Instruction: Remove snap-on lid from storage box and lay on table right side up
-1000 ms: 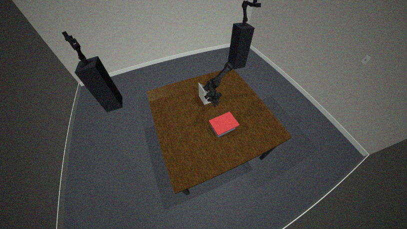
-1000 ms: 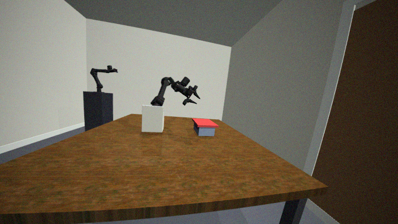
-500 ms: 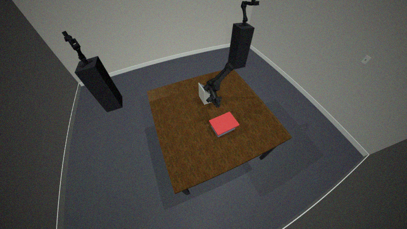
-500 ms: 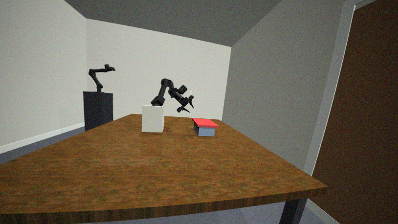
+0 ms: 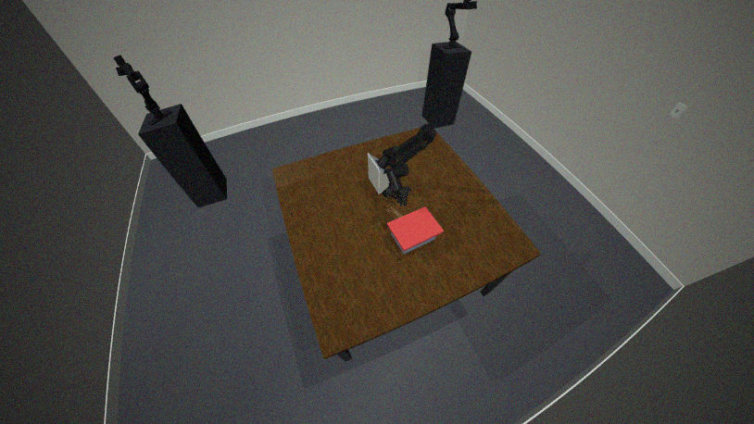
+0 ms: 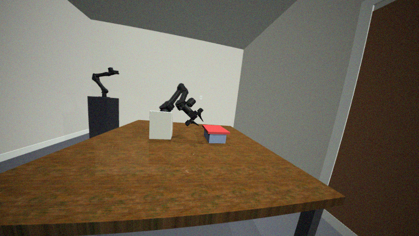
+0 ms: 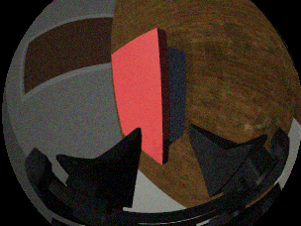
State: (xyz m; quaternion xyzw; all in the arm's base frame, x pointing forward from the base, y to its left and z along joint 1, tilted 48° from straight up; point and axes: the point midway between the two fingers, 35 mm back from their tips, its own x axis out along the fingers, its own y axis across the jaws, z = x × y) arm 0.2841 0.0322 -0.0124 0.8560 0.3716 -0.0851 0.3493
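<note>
The red lid [image 5: 415, 228] [image 6: 216, 129] [image 7: 141, 89] sits on top of the blue-grey storage box [image 5: 421, 245] [image 6: 217, 138] [image 7: 177, 99] and overhangs its sides. The box stands on the brown table [image 5: 343, 274] [image 6: 146, 182] [image 7: 238, 59]. My gripper [image 5: 405, 197] [image 6: 200, 123] [image 7: 164, 130] is part-way open and empty. It points down toward the lid from the arm's side, a little above lid height in the exterior view. In the wrist view the lid's near end shows between the fingertips, with the lid beyond them. No contact shows.
A white block [image 5: 376, 173] [image 6: 160, 125] stands at the base of my arm, beside the box. Two other arms stand on dark pedestals [image 5: 182, 157] [image 5: 446, 84] off the table. A grey wall and a brown door [image 7: 69, 50] show beyond the table in the wrist view.
</note>
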